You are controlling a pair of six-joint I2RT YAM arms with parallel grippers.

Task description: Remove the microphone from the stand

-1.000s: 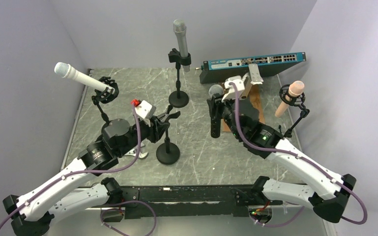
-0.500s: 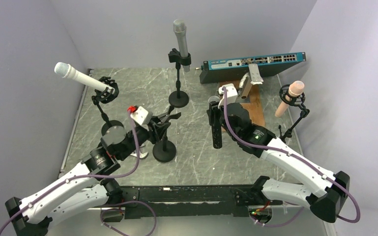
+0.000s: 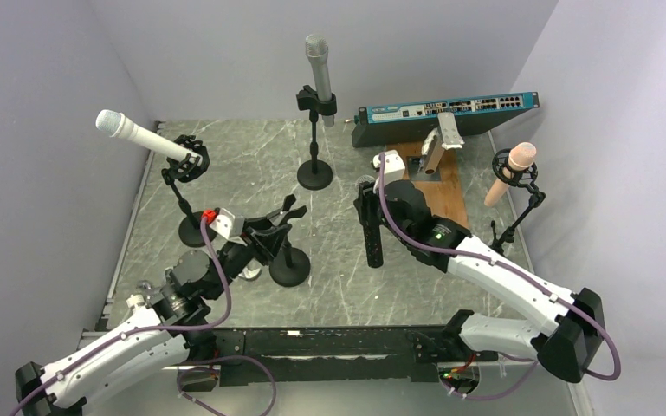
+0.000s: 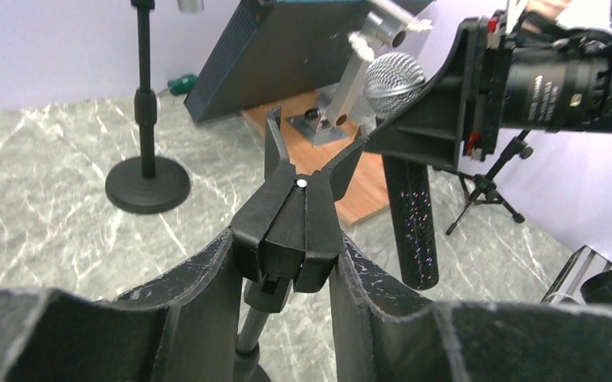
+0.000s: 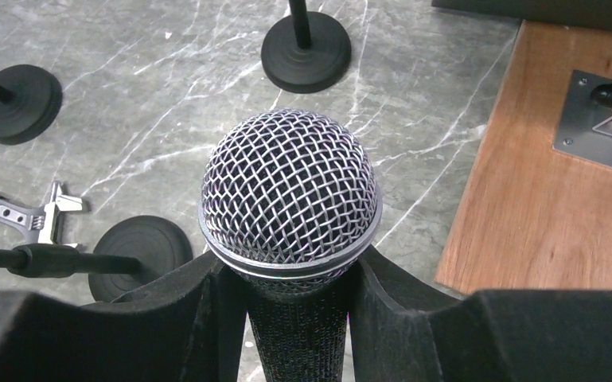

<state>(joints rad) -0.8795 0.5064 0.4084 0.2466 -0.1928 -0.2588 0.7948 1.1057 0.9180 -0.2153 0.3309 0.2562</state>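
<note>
A black glitter microphone (image 3: 371, 238) with a silver mesh head hangs upright in my right gripper (image 3: 366, 206), clear of any stand and above the marble table. In the right wrist view the pads (image 5: 207, 318) press the black body just under the mesh head (image 5: 290, 187). The empty black stand (image 3: 290, 269) is left of it, its clip (image 3: 281, 212) open toward the microphone. My left gripper (image 3: 264, 236) is shut on the rear of that clip (image 4: 290, 215). In the left wrist view the microphone (image 4: 410, 223) hangs just right of the clip.
Three other microphones sit on stands: white (image 3: 134, 134) at far left, grey (image 3: 316, 69) at the back, pink (image 3: 511, 169) at right. A network switch (image 3: 446, 108) and a wooden board (image 3: 446, 186) with a metal bracket lie back right. A red-handled wrench (image 5: 28, 219) lies by the stand base.
My right gripper has carried the microphone left and toward the near edge. My left arm has turned a little, still on the clip, and the stand has shifted slightly left.
</note>
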